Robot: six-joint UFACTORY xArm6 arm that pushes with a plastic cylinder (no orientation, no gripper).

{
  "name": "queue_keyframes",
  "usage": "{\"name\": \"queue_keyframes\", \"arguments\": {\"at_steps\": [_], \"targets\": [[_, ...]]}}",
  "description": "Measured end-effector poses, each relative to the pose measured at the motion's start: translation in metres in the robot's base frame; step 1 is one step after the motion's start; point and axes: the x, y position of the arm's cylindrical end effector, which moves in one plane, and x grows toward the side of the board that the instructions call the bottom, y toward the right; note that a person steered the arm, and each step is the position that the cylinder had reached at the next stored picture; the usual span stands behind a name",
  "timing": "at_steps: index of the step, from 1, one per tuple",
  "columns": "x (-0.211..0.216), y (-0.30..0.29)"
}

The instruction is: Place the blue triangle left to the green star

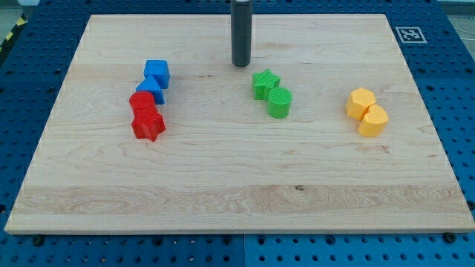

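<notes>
The blue triangle [151, 90] lies at the board's left, just below a blue cube [157, 73] and touching a red cylinder [141, 101]. The green star [265, 83] sits right of centre, touching a green cylinder [279, 102] at its lower right. My tip [240, 64] rests on the board toward the view's top, just up-left of the green star and well to the right of the blue triangle.
A red star [148, 124] lies below the red cylinder. Two yellow blocks, a hexagon [361, 101] and a rounded one [373, 120], sit at the right. The wooden board [237, 200] lies on a blue perforated table.
</notes>
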Motion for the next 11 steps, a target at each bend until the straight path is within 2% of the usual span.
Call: {"name": "queue_keyframes", "arguments": {"at_steps": [1, 2, 4, 5, 6, 7, 11], "targets": [[-0.006, -0.005], [-0.022, -0.046], [-0.018, -0.187], [0.020, -0.235], [0.064, -0.239], [0.065, -0.204], [0.079, -0.129]]}}
